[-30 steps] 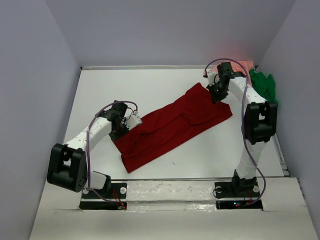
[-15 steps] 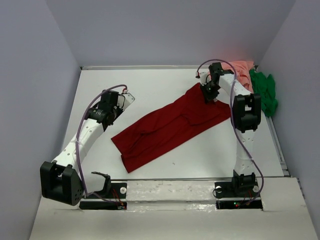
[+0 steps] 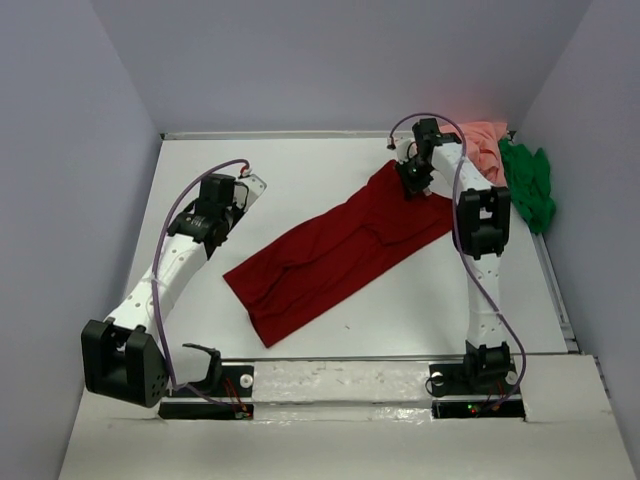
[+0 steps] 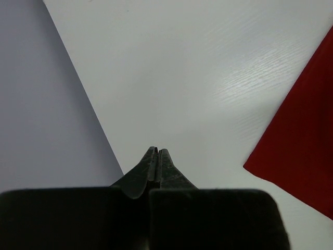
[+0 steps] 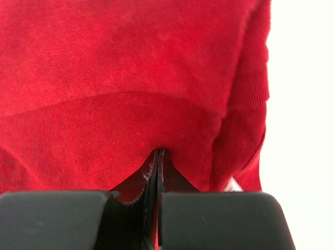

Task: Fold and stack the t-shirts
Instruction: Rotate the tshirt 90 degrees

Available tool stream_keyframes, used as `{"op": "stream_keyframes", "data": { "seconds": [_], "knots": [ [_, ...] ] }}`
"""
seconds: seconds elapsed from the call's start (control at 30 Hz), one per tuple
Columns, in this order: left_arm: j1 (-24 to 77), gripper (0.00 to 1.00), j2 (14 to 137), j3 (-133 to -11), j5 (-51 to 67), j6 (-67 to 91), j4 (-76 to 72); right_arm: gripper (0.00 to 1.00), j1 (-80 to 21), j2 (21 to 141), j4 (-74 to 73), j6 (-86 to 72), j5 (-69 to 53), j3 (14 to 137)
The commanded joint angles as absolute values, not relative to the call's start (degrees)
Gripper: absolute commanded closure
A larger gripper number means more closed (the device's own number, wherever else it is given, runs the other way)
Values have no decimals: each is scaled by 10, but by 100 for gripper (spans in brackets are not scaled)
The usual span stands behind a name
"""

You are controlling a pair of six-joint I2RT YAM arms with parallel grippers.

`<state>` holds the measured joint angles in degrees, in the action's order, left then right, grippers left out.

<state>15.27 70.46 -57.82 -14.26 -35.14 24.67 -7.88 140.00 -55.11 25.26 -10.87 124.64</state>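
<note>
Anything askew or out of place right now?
The dark red t-shirt lies diagonally, only pressed at its far end by the right gripper; the left gripper is shut on nothing, off the cloth. The pink t-shirt and green t-shirt sit crumpled far right.

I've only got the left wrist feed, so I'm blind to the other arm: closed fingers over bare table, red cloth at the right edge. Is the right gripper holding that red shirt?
Observer: No. The right gripper is shut on nothing, only pressing on the dark red t-shirt's far end.
Operator: How does the shirt lie?
Observer: As a long strip running diagonally from near left to far right, flat on the table.
Operator: And the other two?
Observer: The salmon pink t-shirt and the bright green t-shirt sit bunched at the far right corner, unfolded.
</note>
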Motion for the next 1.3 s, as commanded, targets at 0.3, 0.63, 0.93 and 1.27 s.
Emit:
{"op": "stream_keyframes", "data": {
  "seconds": [0.3,0.63,0.93,1.27],
  "knots": [
    [112,100,694,-551,-143,-318,214,100,-131,1535,-461,301,9,1391],
    [33,100,680,-542,-125,-305,231,100,-205,1550,-336,344,-87,1444],
    [-14,100,674,-541,-92,-294,232,100,-236,1542,-264,407,-45,1432],
    [-13,100,657,-561,-26,-280,229,100,-236,1311,-29,488,169,1161]
  ]
}}
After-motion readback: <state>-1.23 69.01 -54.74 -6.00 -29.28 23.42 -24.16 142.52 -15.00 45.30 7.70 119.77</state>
